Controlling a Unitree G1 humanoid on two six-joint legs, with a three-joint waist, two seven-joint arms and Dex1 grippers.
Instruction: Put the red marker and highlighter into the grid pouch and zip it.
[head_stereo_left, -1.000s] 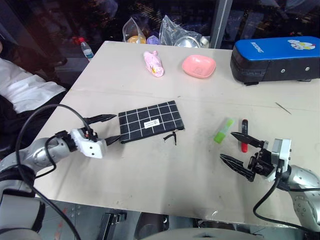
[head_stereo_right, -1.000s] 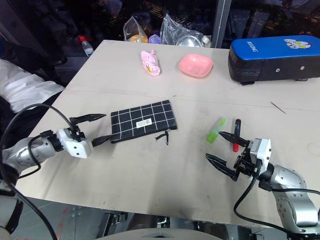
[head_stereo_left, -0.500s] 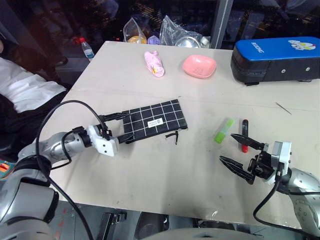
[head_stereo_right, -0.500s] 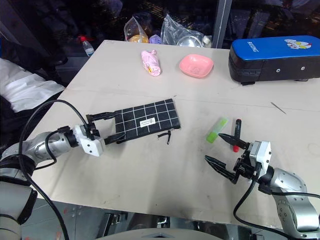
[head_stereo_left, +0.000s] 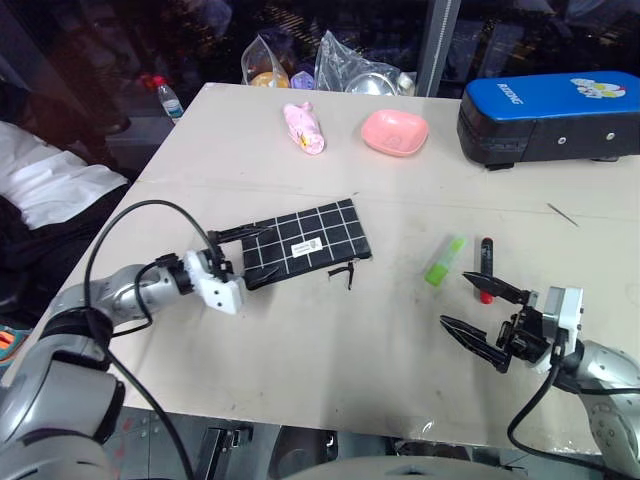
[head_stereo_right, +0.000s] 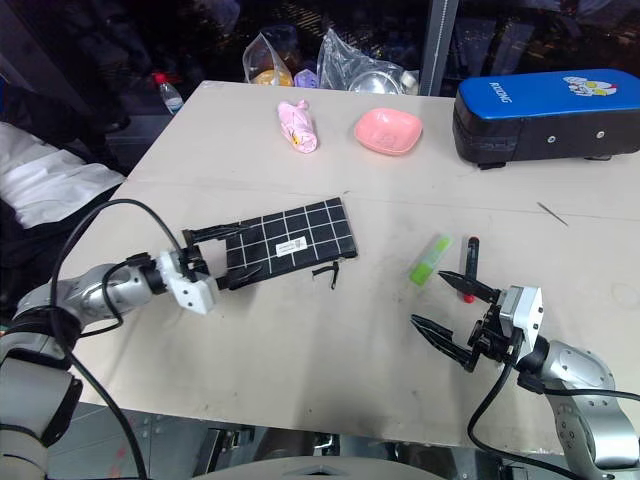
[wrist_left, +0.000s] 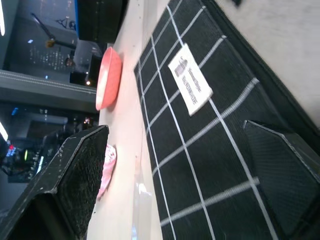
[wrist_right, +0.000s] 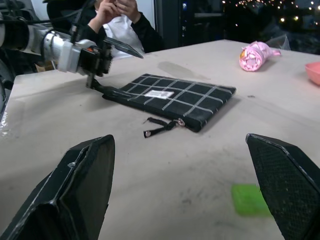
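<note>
Two grippers work low over the bench (head_stereo_left: 300, 380). Nearest, the right gripper (head_stereo_left: 480, 312) hovers with its jaws spread wide and nothing between them; its upper finger crosses the near end of the marker (head_stereo_left: 487, 262), so that tip is partly hidden. The highlighter (head_stereo_left: 445, 260) lies just beside the marker, to its left, both flat on the bench and apart from the pouch (head_stereo_left: 305, 240). In the right wrist view the highlighter (wrist_right: 249, 199) shows as a blurred green patch, its end cut off behind the finger.

At about the same depth on the left, the left gripper (head_stereo_left: 238, 255) stands spread at the pouch's left end: one finger lies over the checked fabric, the other reaches along the far edge. Whether the fingers press the fabric or just skim it I cannot tell; nothing is pinched. The pouch lies flat, label up, with its zipper pull (head_stereo_left: 342, 272) trailing off the near edge; whether the zip is done up cannot be made out.

Farther back sit a pink bowl (head_stereo_left: 395, 132), a pink wrapped thing (head_stereo_left: 308, 127), and a blue case (head_stereo_left: 545, 115) whose right end is cut off. Plastic bags (head_stereo_left: 350, 70) at the far edge are dim.
</note>
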